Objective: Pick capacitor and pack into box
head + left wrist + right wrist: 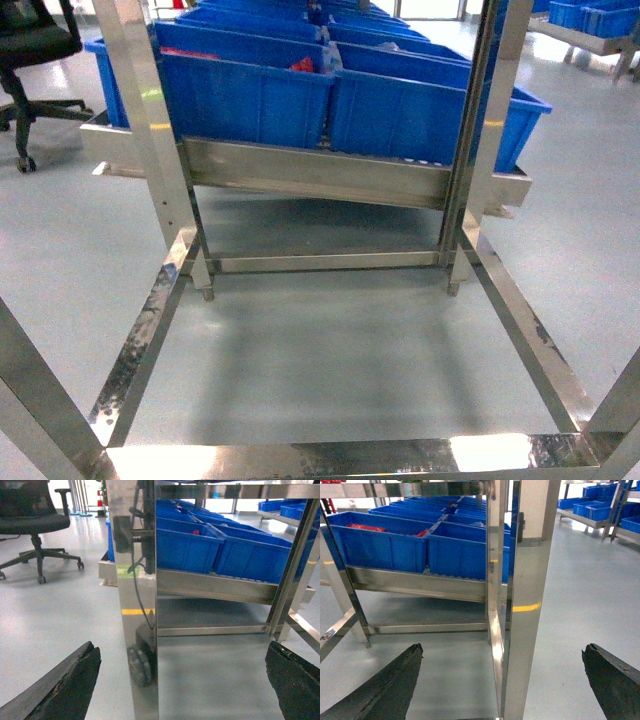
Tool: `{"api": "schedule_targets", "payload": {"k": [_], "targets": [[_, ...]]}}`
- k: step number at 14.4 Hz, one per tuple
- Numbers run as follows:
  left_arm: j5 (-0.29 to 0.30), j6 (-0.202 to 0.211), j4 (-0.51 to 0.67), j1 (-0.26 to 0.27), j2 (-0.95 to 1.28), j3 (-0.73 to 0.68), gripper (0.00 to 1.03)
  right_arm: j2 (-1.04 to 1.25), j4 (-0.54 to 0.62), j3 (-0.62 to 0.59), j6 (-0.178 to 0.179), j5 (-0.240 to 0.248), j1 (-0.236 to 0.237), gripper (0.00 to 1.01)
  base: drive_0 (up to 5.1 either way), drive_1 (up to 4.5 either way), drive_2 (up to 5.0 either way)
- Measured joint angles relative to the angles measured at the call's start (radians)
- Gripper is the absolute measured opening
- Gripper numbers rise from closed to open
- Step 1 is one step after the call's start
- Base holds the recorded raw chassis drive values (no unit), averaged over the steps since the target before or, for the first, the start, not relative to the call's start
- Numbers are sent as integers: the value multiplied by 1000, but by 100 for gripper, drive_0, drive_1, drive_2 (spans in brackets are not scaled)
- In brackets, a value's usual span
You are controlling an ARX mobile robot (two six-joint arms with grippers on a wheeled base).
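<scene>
Nearest, the left pincer (182,680) and the right pincer (502,680) both hang released, fingers spread wide and grasping nothing, low over bare grey floor (330,350). No capacitor and no peach-pink box shows in any view, so the task looks barely begun: finding, picking and packing all remain. A steel frame (300,455) rings the floor patch, its upright posts (137,605) close ahead of each wrist, leaving narrow gaps. Beyond, blue bins (250,100) sit on a steel rack; an office chair (30,520) stands far left.
</scene>
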Motion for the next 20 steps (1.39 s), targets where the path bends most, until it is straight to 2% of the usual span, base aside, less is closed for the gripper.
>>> {"api": "schedule_targets", "payload": {"k": [20], "targets": [[0,0,-2,0,0,0,98,0,-2,0,0,0,0,98,0,0,0]]}}
